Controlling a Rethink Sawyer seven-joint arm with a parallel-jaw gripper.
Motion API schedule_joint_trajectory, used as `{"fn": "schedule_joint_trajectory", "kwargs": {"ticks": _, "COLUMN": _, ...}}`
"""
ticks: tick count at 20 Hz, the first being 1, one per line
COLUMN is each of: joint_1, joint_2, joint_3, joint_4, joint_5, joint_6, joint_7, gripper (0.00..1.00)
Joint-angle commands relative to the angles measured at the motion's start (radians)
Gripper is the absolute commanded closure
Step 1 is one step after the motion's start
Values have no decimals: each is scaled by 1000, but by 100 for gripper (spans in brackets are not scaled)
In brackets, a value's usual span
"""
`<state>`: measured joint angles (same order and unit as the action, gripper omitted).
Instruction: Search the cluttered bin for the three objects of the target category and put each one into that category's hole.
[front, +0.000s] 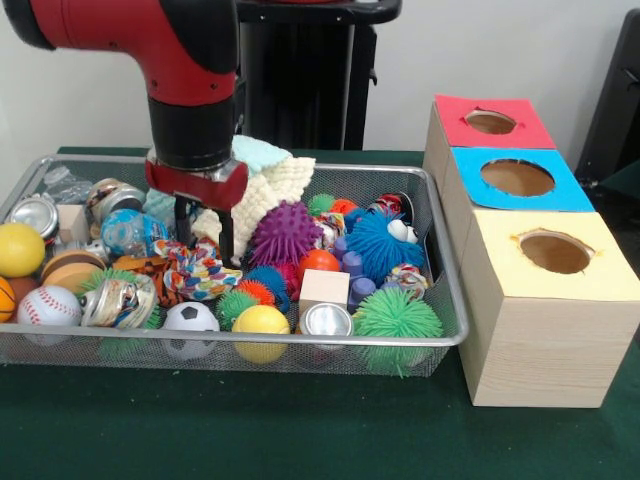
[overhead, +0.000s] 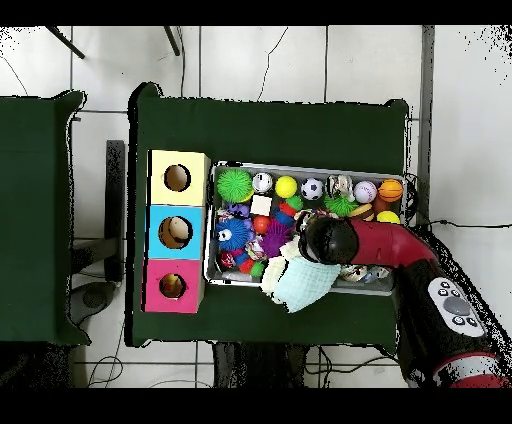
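My gripper (front: 206, 248) hangs low in the wire bin (front: 300, 343), left of centre, with its two black fingers (front: 183, 228) apart and open. The tips stand just above a multicoloured rope toy (front: 196, 272). Some cream cloth and part of the toy show between them. Behind the gripper lie a cream knitted cloth (front: 268, 192) and a teal cloth (front: 258, 152). To its right sit a purple spiky ball (front: 285, 232) and a blue fuzzy ball (front: 378, 243). In the overhead view the arm (overhead: 330, 240) hides the gripper; the cloths (overhead: 300, 280) spill over the bin's edge (overhead: 300, 166).
Three wooden boxes with holes stand beside the bin: red (front: 490, 122), blue (front: 517, 177), yellow (front: 555, 252). Along the bin's front lie a baseball (front: 47, 305), soccer ball (front: 190, 318), yellow ball (front: 260, 320), can (front: 327, 320), wood block (front: 324, 287) and green spiky ball (front: 397, 315).
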<state>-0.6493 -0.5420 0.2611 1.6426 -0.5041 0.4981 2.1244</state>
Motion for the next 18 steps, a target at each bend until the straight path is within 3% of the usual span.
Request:
{"fn": "schedule_joint_trajectory", "kwargs": {"ticks": 1, "joint_1": 31, "joint_2": -97, "joint_3": 33, "joint_4": 76, "joint_5": 6, "joint_6": 17, "joint_7": -14, "gripper": 0}}
{"fn": "schedule_joint_trajectory", "kwargs": {"ticks": 5, "joint_1": 60, "joint_2": -155, "joint_3": 8, "joint_4": 98, "joint_5": 34, "joint_6": 45, "joint_7": 34, "gripper": 0}}
{"fn": "schedule_joint_trajectory", "kwargs": {"ticks": 11, "joint_1": 124, "joint_2": -111, "joint_3": -65, "joint_4": 38, "joint_5": 36, "joint_6": 19, "joint_7": 127, "gripper": 0}}
{"fn": "schedule_joint_trajectory", "kwargs": {"ticks": 18, "joint_1": 258, "joint_2": -59, "joint_3": -257, "joint_4": 44, "joint_5": 151, "joint_6": -86, "joint_7": 416, "gripper": 0}}
